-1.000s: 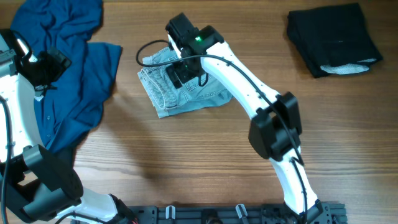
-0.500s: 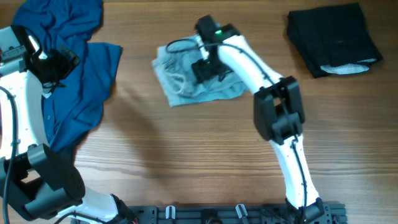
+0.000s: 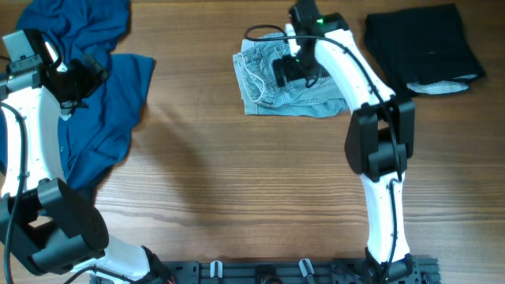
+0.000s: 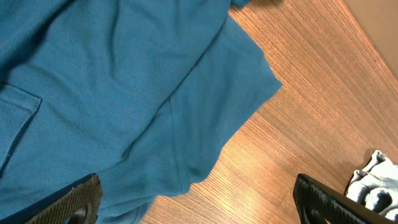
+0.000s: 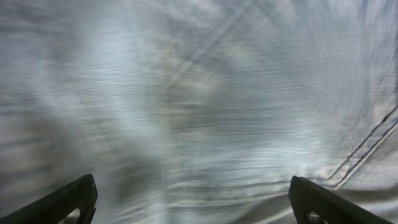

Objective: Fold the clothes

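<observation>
While lying folded at far centre of worktop [image 3: 237, 181] beneath wide-open, empty right claw [image 3: 293, 71], soft but probably hefty jeans [image 3: 264, 88], likely best pinched at a thick folded edge; left claw [image 3: 83, 77] likewise wide open, empty, above shirt [image 3: 102, 106].

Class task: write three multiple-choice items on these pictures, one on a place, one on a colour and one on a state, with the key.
1. Where does the folded black garment lie relative to the denim pants?
A. on the right arm's side of them, apart
B. on top of them
C. beneath them

2. What colour is the shirt under the left gripper?
A. red
B. blue
C. white

3. How does the right gripper stand?
A. shut on the black garment
B. open, over the denim pants
C. out of every view

Key:
1 A, the overhead view shows bare wood between them.
2 B, blue cloth fills most of the left wrist view.
3 B, its fingers stand wide apart with pale denim below.
</observation>
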